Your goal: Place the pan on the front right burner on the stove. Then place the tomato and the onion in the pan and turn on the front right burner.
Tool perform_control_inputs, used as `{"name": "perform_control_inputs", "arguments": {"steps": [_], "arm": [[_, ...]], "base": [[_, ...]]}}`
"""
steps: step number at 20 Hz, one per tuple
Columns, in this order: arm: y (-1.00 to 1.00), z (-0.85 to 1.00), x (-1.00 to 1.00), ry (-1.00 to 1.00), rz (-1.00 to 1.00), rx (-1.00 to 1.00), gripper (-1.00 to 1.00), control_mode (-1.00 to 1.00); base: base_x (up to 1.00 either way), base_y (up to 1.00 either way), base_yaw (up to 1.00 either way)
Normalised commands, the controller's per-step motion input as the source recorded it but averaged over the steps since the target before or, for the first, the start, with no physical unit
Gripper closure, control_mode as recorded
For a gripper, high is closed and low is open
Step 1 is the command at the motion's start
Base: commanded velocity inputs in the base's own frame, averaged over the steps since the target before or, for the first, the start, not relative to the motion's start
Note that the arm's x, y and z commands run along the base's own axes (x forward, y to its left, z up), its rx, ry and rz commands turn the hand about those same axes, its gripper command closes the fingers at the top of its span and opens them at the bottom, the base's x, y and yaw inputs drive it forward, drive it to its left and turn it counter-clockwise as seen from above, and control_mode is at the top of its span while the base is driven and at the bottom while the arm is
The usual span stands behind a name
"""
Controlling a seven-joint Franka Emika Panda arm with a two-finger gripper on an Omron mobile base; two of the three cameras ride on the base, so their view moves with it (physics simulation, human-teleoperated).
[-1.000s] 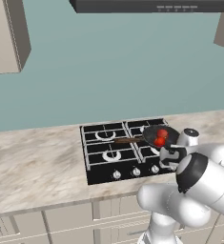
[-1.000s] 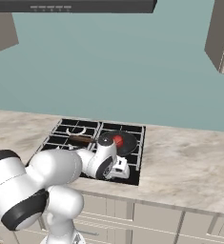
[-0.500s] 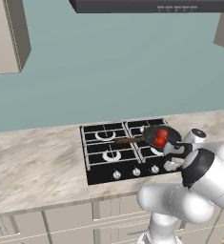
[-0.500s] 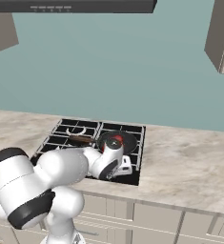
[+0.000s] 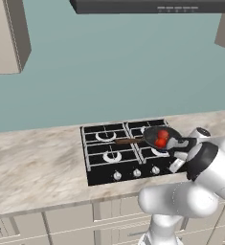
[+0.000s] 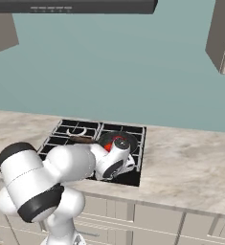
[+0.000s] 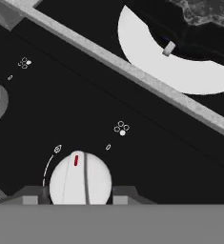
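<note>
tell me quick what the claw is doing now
Claw: closed on the stove knob, a fingertip on each side of it.

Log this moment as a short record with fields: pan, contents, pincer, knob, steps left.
pan: pan sits on the front right burner of the stove, wooden handle pointing left
contents: red tomato inside; onion cannot be made out
pincer: pincer down at the stove's front edge, its fingertips on either side of a knob
knob: silver knob with a red mark, seated between the fingertips
steps left: turning on the burner; no flame visible
</note>
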Motion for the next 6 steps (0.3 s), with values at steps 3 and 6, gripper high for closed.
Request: {"name": "perform_control_inputs", "arguments": {"steps": [3, 6], "arm": [[0.00, -0.20, -0.12, 0.00, 0.11, 0.00, 1.00, -1.00], [0.01, -0.11, -0.16, 0.00, 0.00, 0.00, 1.00, -1.00]], "base": [[0.00, 0.00, 0.00], [0.00, 0.00, 0.00]]}}
